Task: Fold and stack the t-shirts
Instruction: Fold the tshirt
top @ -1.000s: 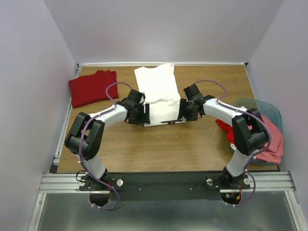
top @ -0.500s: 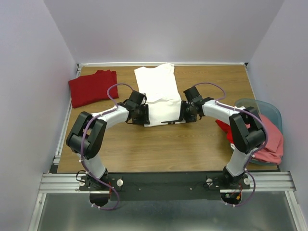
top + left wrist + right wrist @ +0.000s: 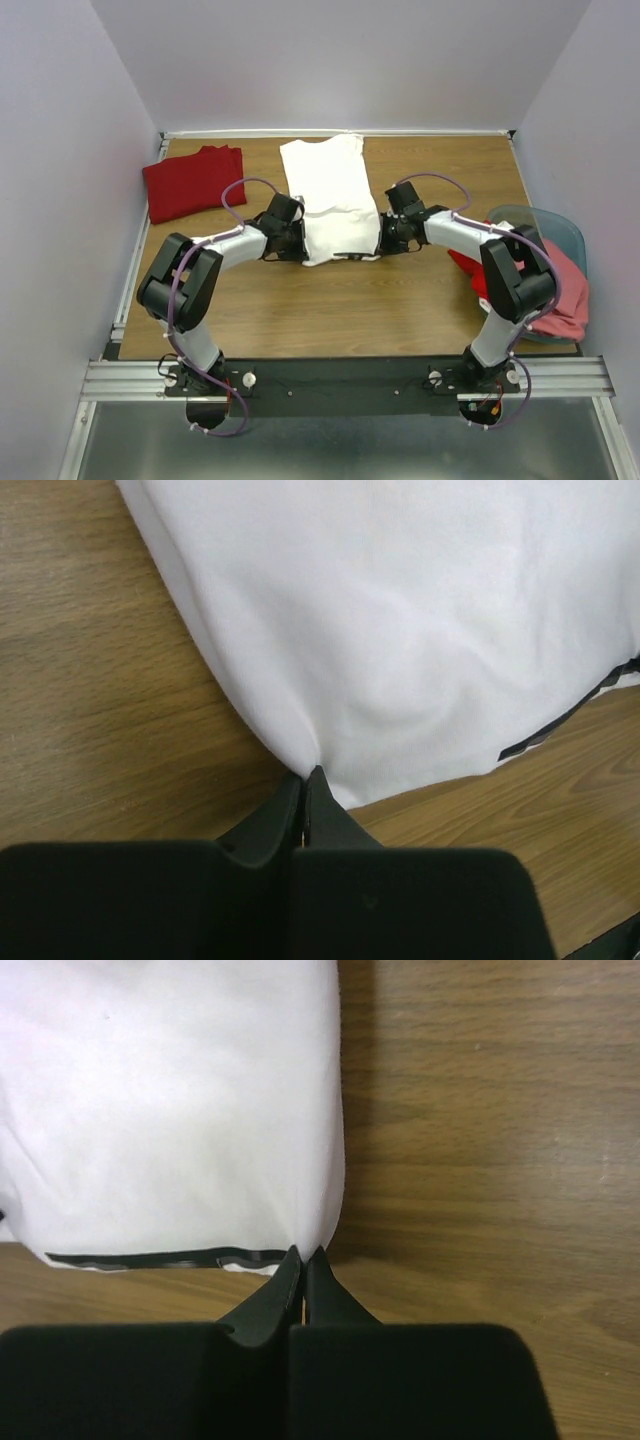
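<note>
A white t-shirt (image 3: pixel 332 195) lies folded lengthwise down the middle of the table. My left gripper (image 3: pixel 299 243) is shut on its near left corner; the left wrist view shows the cloth (image 3: pixel 420 630) pinched at the tips of that gripper (image 3: pixel 307 773). My right gripper (image 3: pixel 380 238) is shut on the near right corner, and in the right wrist view the white cloth (image 3: pixel 170 1100) meets that gripper (image 3: pixel 303 1253) at the tips. A folded dark red t-shirt (image 3: pixel 193 181) lies at the far left. Red and pink t-shirts (image 3: pixel 558 290) fill the bin at the right.
A teal plastic bin (image 3: pixel 555 225) stands at the right edge of the wooden table (image 3: pixel 340 310). Walls close in the back and both sides. A metal rail (image 3: pixel 340 378) carries both arm bases at the near edge.
Both grippers, already at the white t-shirt's near corners, went from open to shut on the cloth. The near hem has bunched a little between them.
</note>
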### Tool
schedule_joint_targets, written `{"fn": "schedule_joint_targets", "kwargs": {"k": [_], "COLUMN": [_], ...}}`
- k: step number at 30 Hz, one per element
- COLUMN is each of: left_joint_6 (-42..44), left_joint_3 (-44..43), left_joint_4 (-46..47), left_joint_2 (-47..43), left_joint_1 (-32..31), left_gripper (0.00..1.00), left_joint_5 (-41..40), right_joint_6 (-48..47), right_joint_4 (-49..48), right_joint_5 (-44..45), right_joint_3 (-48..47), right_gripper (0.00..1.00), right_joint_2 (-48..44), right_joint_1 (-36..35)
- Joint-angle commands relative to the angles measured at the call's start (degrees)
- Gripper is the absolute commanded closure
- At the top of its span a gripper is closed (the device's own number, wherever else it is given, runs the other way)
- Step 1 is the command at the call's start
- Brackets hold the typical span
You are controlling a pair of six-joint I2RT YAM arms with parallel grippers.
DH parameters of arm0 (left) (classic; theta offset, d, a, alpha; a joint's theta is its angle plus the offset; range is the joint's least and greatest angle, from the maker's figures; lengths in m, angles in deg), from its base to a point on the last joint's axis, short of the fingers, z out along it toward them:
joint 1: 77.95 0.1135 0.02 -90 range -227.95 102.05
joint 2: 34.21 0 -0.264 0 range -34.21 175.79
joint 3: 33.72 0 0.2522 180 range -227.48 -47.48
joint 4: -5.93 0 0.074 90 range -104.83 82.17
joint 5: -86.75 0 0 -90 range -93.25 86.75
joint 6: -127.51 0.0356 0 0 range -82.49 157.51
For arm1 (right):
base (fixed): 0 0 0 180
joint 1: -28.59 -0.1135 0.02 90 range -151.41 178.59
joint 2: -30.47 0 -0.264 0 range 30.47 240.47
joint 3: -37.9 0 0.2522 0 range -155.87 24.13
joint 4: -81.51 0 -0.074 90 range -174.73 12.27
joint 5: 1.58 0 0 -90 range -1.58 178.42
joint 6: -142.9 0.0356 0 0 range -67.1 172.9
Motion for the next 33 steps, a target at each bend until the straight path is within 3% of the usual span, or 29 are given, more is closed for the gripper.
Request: {"fn": "schedule_joint_targets", "kwargs": {"k": [1, 9, 21, 33], "left_joint_6": [0.61, 0.17, -1.15, -3.44], "left_joint_3": [0.61, 0.25, 1.05, 2.54], "left_joint_4": [-6.73, -14.29, -20.45, -26.16], "left_joint_2": [-4.16, -18.30, -31.75, -39.76], "left_joint_1": [-0.62, -0.97, -3.52, -6.24], "left_gripper": [1.00, 1.00, 1.00, 1.00], "left_joint_5": [1.21, 2.26, 5.16, 7.44], "right_joint_6": [-0.49, -1.63, 0.83, 3.73], "right_joint_4": [2.83, 15.39, 24.28, 34.03], "right_joint_5": [-6.67, -5.44, -3.95, -0.52], "right_joint_3": [0.40, -2.68, -2.42, -5.76], "right_gripper": [1.00, 0.99, 0.99, 1.00], "right_joint_2": [-4.96, -16.47, -25.79, -32.83], "right_joint_1": [0.09, 0.09, -2.37, -4.56]}}
